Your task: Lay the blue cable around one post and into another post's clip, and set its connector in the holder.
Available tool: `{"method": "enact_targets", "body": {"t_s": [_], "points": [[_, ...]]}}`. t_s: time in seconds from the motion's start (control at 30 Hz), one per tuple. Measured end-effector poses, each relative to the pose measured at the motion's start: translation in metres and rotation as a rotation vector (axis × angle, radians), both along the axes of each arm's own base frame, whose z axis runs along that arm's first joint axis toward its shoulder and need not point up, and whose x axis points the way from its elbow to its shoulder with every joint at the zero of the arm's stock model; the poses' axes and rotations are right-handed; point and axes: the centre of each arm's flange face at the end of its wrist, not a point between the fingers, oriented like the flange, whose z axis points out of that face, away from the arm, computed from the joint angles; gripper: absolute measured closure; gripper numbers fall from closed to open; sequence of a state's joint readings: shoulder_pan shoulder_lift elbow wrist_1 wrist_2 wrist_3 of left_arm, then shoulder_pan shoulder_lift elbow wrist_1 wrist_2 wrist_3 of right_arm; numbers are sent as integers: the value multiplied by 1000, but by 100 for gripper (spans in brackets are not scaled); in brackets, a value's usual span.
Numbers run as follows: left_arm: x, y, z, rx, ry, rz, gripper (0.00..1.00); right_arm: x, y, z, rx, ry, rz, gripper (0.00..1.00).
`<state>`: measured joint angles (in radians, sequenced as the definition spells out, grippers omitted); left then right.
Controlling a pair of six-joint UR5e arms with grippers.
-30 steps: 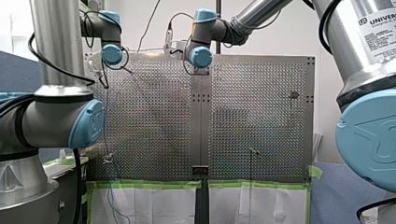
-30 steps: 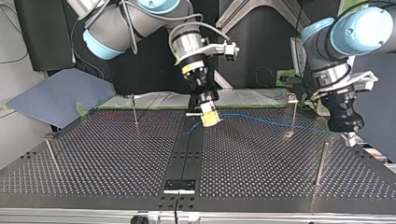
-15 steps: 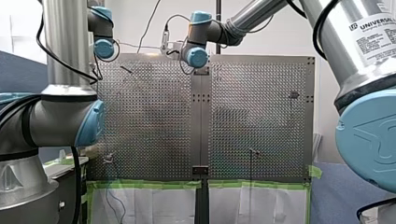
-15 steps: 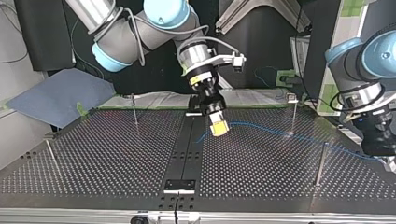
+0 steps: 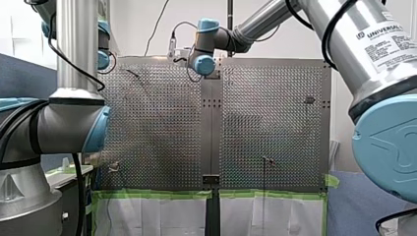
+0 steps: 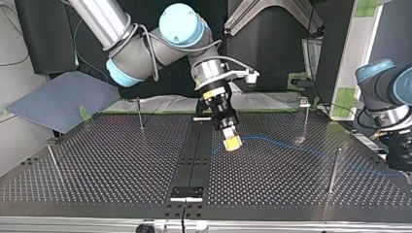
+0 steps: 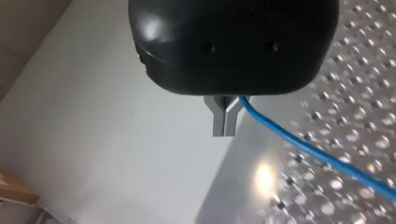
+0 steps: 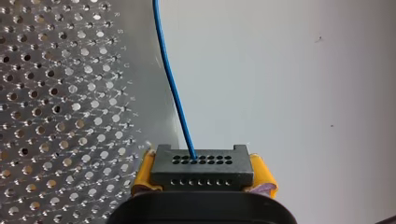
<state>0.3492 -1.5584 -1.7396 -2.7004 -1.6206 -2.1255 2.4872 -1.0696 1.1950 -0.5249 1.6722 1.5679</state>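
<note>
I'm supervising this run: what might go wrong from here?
The blue cable spans from my left gripper to the connector in my right gripper: pulling apart may tug it out of either. It also passes close to a post, where it might snag.

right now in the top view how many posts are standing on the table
4, placed by the top view: far left post, far right post, near left post, near right post. None seems hidden.

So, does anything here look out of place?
Nothing looks damaged or spilled. The thin blue cable hangs in mid-air, strung between my right claw and my left claw, not yet routed around any upright metal post.
</note>
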Motion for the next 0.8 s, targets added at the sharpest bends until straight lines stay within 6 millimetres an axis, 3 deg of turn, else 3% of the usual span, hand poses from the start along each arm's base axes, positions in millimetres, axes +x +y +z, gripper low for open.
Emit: {"method": "enact_targets", "body": {"t_s": [0.43,0.8], "points": [[31,3,-30,43,61,-78,97,18,-26,-15,5,6,-14,100],[48,-6,-56,60,113,-154,95,19,-40,-30,16,18,-26,100]]}}
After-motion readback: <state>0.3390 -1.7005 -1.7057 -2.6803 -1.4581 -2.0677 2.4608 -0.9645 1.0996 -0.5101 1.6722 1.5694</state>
